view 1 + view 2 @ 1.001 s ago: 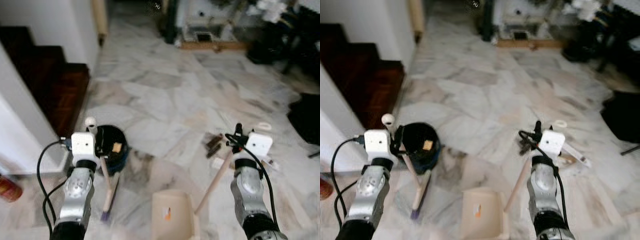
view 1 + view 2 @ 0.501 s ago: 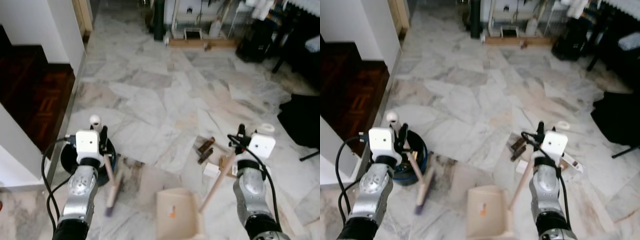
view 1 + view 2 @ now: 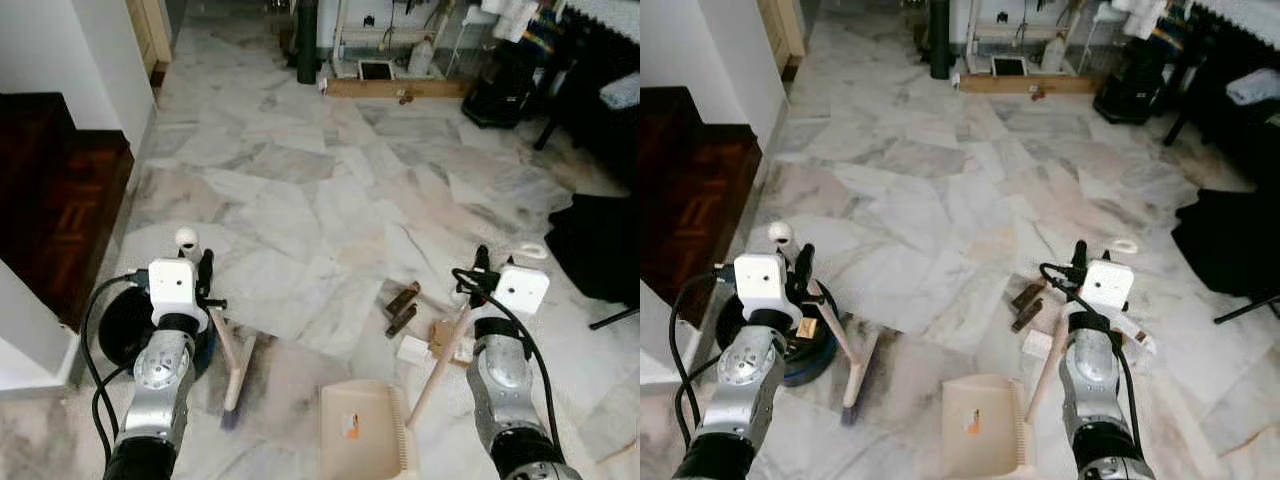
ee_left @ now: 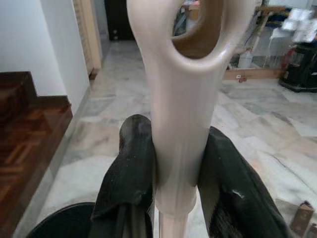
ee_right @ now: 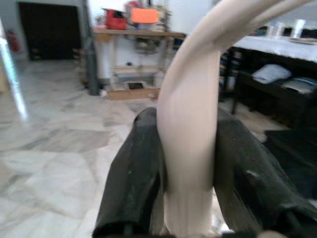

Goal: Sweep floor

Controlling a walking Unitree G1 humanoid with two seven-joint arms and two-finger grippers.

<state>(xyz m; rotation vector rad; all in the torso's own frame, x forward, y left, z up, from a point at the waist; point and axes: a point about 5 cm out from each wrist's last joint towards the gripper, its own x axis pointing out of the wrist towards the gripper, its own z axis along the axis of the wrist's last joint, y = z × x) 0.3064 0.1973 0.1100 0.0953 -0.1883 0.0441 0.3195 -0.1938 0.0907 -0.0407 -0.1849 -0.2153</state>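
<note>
On a marble floor [image 3: 300, 190] beside a dark wooden stair [image 3: 60, 190], the robot stood with both tools in hand and the sweeping seemingly not yet joined to the debris. The left gripper [image 4: 171, 168] had its jaws clenched on the pale handle of a broom [image 3: 235, 365], whose head rested on the floor near the robot's left, just beside a dark round bin [image 3: 125, 325]. The right gripper [image 5: 188, 163] had its jaws clamped on the long handle of a cream dustpan [image 3: 365, 435], which sat flat on the floor near the robot, between the two arms. The litter [image 3: 405, 305], brown scraps and small pale pieces, lay just beyond the dustpan to the right. The next move likely called for carrying the broom across behind the scraps and drawing them toward the dustpan's open edge.
</note>
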